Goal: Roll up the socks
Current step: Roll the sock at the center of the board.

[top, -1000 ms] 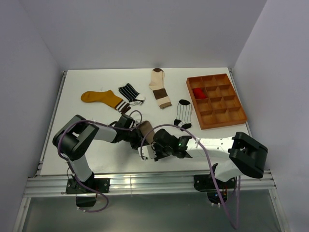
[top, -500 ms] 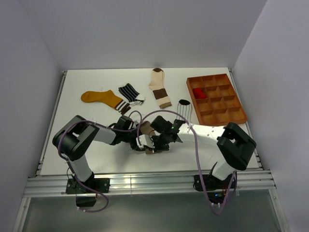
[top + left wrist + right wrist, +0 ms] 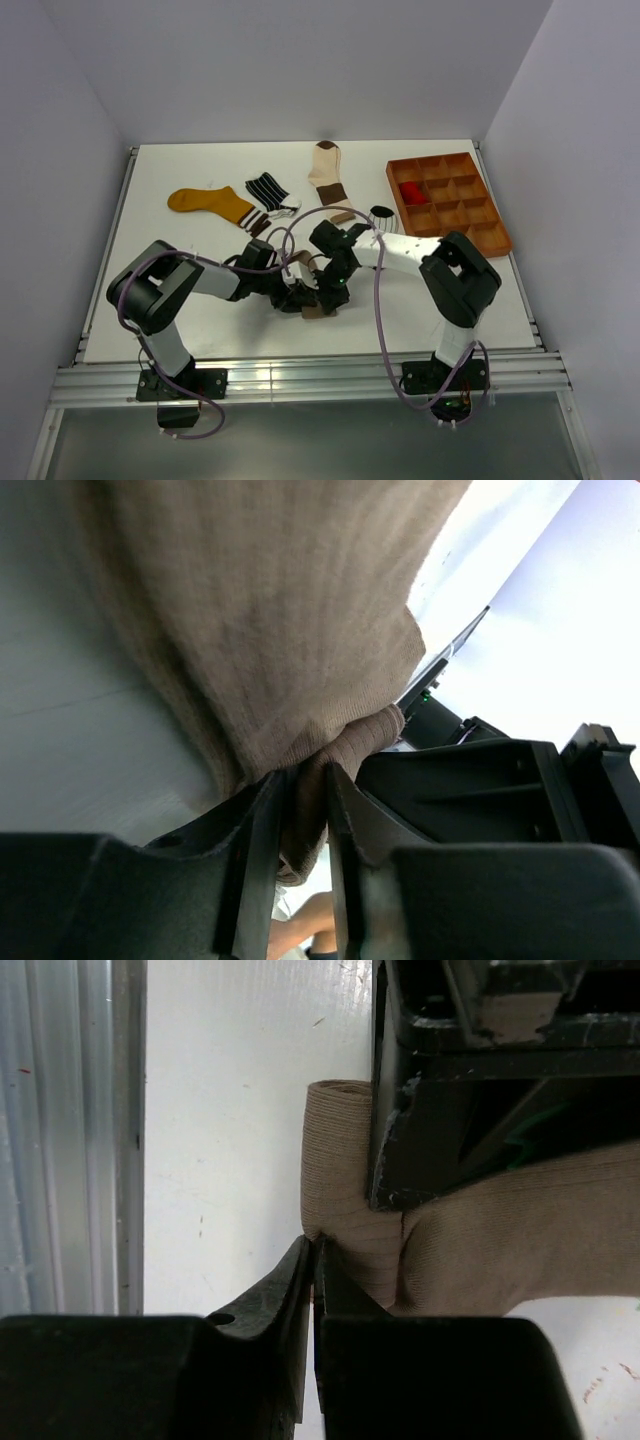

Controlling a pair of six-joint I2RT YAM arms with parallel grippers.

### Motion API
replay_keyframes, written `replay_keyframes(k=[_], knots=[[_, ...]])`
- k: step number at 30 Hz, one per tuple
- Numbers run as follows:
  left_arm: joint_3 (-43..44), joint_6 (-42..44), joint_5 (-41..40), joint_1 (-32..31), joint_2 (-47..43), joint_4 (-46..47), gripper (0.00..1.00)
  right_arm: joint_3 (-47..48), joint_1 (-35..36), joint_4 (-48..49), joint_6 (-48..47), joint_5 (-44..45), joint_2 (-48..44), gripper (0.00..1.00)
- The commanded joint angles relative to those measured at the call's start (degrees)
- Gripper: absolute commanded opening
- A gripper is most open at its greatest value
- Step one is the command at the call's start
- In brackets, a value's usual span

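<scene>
Sock (image 3: 250, 630) loose in left pincer (image 3: 303, 785), clamped in right pincer (image 3: 313, 1252)

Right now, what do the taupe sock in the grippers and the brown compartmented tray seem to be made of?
The taupe sock looks like soft knitted fabric, matte: fine ribs run along it, and it folds and bunches. The brown compartmented tray looks rigid, perhaps wood or board, dull in finish: thin straight dividers, though no grain shows.

Left gripper (image 3: 306, 792) crowds right gripper (image 3: 312, 1247) at taupe sock (image 3: 338, 1160).
</scene>
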Motion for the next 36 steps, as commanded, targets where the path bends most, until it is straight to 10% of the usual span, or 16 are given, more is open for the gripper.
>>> replay_keyframes(k=[1,24,36], knots=[[-1.96,4.64,-7.31,-0.17,-0.55,-5.83,0.32,3.04,-1.19,-8.75,-1.24,-3.16,2.82,0.03],[-12.07,18.09,-34.02,-5.44,-14.09,-0.65,0.54,26.07,-8.76,-34.86,-6.69,-15.91,25.33,0.03],[-9.53,23.89,-39.22,-7.73,-9.35,1.11,0.33,25.63,-7.53,-35.04,-6.17,-15.12,24.19,0.03]])
